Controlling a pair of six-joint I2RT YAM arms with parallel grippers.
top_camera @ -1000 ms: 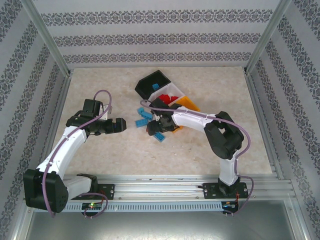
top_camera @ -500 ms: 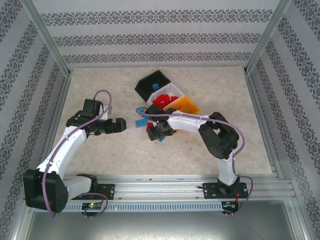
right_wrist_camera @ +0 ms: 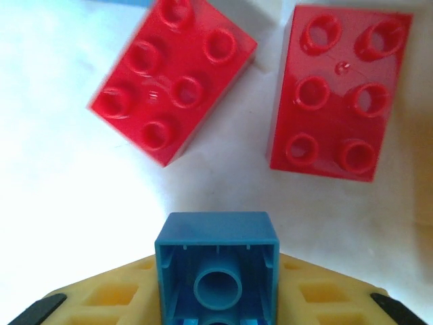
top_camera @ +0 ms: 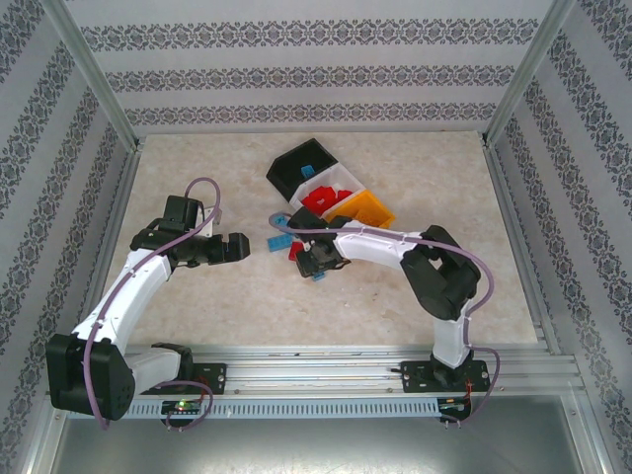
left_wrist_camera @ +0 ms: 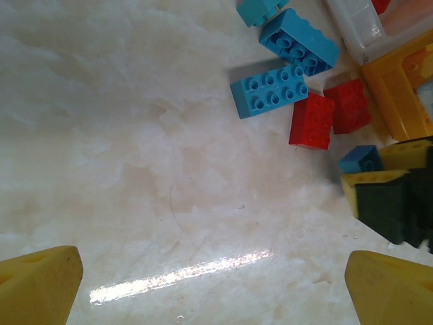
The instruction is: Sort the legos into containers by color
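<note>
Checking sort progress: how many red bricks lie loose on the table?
2. One red brick and a second red brick lie side by side beside the orange bin, by the right gripper holding a blue brick. The right arm may hide others.

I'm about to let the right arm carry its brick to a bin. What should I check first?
1. Blue brick clamped in the right gripper: ok.
2. Brick lifted off the table: cannot tell.
3. Tilted red brick and straight red brick lying apart from the grip: ok.
4. Black bin open on top, blue inside: ok.
5. Left gripper open, off to the side of the pile: ok.
</note>
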